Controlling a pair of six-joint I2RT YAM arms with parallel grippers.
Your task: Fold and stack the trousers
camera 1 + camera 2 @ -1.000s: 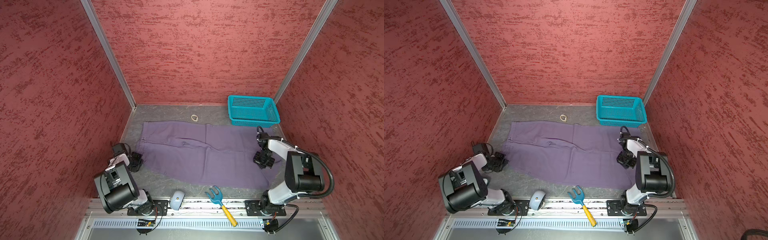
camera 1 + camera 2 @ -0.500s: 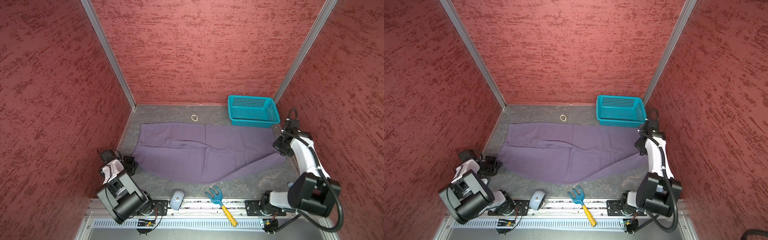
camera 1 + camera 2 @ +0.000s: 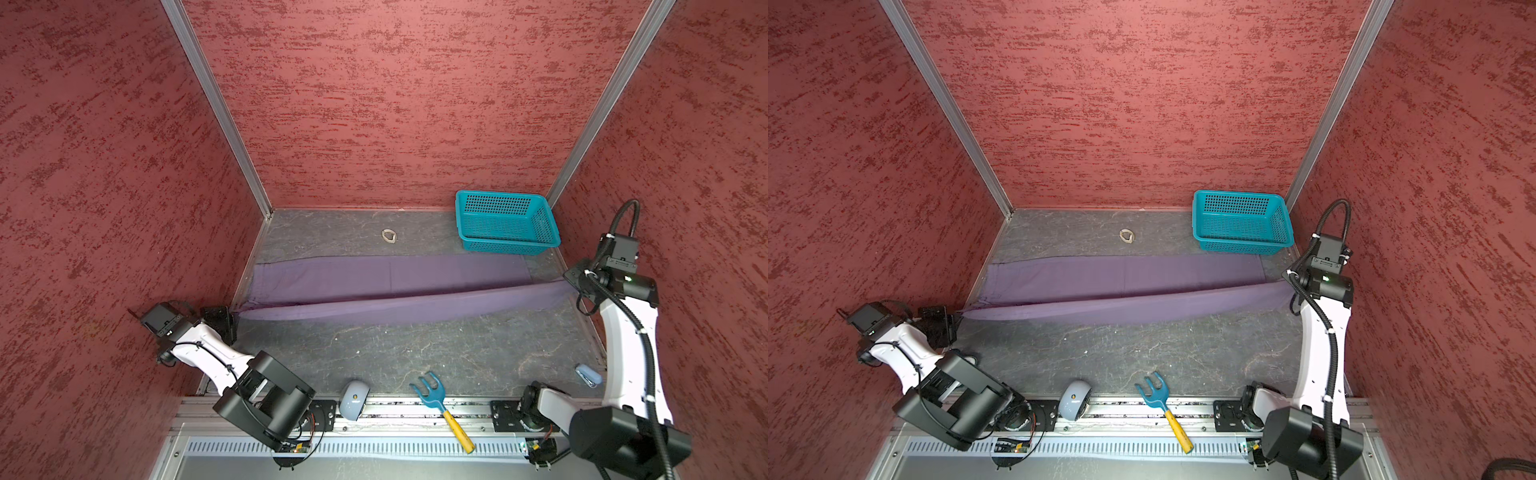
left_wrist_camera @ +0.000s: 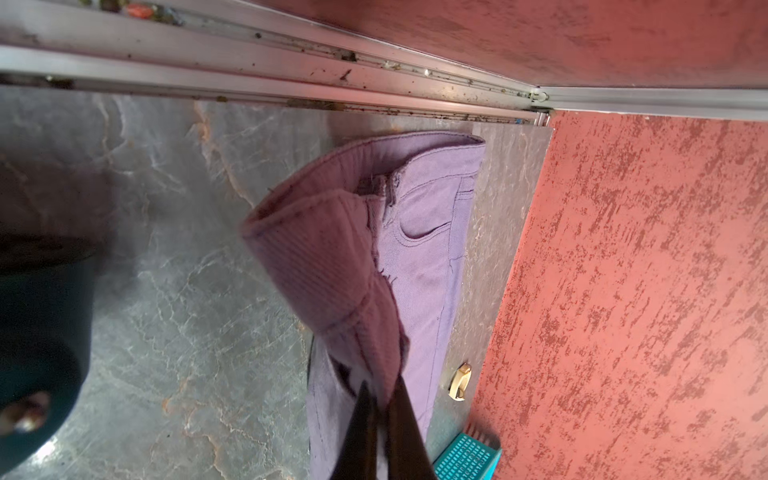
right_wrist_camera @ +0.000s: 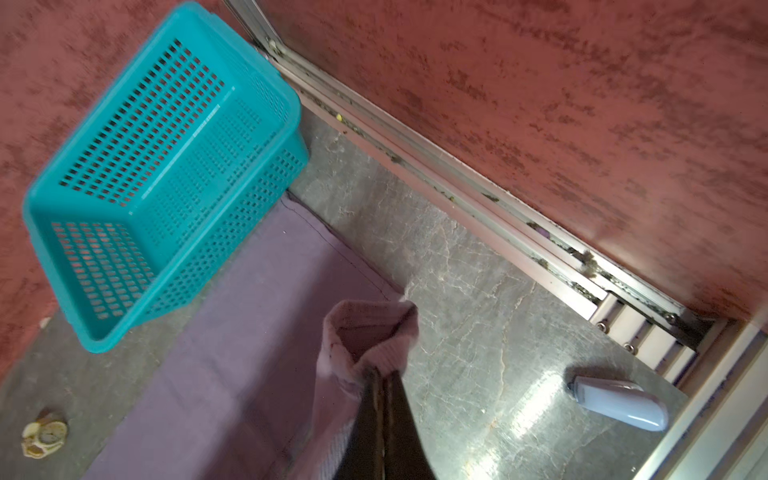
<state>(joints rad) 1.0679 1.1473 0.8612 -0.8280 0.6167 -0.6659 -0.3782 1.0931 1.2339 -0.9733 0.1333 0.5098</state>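
The grey, marbled surface (image 3: pixel 395 353) carries purple trousers (image 3: pixel 374 278) stretched across it from left to right. The far leg lies flat on it; the near leg's two ends are raised off it. A teal basket (image 3: pixel 505 245) stands in the far right corner, its front wall close against the far leg. A small pale ring (image 3: pixel 389 236) lies near the back wall. At the near edge, a blue hand fork (image 3: pixel 432 388) with a yellow handle lies partly over the metal rail (image 3: pixel 395 415), with a grey-blue mouse (image 3: pixel 354 400) just to its left. A pale blue object (image 3: pixel 588 375) lies at the near right edge.
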